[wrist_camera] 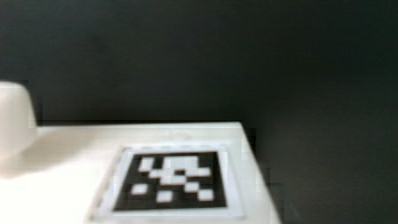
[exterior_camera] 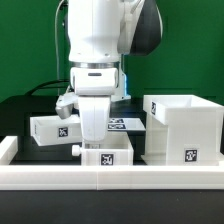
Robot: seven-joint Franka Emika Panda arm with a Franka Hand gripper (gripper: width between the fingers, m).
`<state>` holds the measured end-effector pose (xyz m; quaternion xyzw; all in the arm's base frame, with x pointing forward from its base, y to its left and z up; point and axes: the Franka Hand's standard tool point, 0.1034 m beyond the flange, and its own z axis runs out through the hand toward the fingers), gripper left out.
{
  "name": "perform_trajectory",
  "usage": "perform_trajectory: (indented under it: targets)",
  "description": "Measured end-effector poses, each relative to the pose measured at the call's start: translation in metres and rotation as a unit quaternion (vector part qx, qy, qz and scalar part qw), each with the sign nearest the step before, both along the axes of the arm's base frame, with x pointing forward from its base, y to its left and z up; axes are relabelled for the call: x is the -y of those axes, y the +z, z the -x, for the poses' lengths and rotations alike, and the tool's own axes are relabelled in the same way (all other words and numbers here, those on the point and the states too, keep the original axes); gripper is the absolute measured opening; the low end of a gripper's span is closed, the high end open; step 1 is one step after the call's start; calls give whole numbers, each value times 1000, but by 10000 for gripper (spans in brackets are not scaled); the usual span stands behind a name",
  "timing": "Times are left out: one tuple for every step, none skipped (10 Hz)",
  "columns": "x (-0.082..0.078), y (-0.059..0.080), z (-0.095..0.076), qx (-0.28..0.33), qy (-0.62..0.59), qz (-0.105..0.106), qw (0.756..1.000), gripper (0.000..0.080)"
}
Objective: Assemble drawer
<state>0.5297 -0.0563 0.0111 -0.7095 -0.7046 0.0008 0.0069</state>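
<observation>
Rail (exterior_camera: 40,176): long, low, white; nearest the exterior camera, across the full width at the front of the tabletop (exterior_camera: 16,122).
Front tray (exterior_camera: 108,155): small white open-topped tray just behind the rail, near the middle; tagged on its near face; directly beneath the gripper.
Gripper (exterior_camera: 94,136): lowered onto the front tray, pointing straight down; fingertips lost against the white plastic; jaws nearly closed, most likely holding something.
Arm (exterior_camera: 100,40): white, upright above the gripper, covering the centre of the scene.
Left tray (exterior_camera: 50,128): second small white tray toward the exterior view's left, behind the front tray, partly hidden by the gripper; tagged on its near face.
Casing (exterior_camera: 185,125): tall white box, open on top, at the exterior view's right, just behind the rail; tagged low on its near face; near the front tray, well apart from the left tray.
Marker board (exterior_camera: 128,124): flat on the tabletop, only a strip visible between the arm and the casing.
Wrist view: blurred white surface (wrist_camera: 71,150) bearing one black-and-white tag (wrist_camera: 173,180), dark ground beyond; part not identifiable; rounded white shape (wrist_camera: 11,115) at the frame edge, unidentified.
</observation>
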Motion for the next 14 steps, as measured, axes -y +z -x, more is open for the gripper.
perform_trajectory:
  targets:
    - [0,-1,1,-4,0,0,1000,42]
    - [-5,0,-2,-2,9,2,1000,42]
    - [-13,0,-6,0,18,5,1000,42]
    - [-19,0,-8,1,20,6,1000,42]
    - [-25,-2,-9,0,19,6,1000,42]
    - [-28,-4,-8,-1,20,6,1000,42]
    - [-26,-4,-8,-1,18,6,1000,42]
    - [-25,-4,-8,-1,18,6,1000,42]
    - [-25,-4,-8,-2,18,6,1000,42]
    - [-25,-5,-8,-2,17,6,1000,42]
    - [-30,-4,-9,-3,18,9,1000,42]
    - [-36,-4,-10,-6,17,10,1000,42]
    - [-39,-3,-11,-10,7,11,1000,42]
    - [-41,-3,-12,-10,5,11,1000,42]
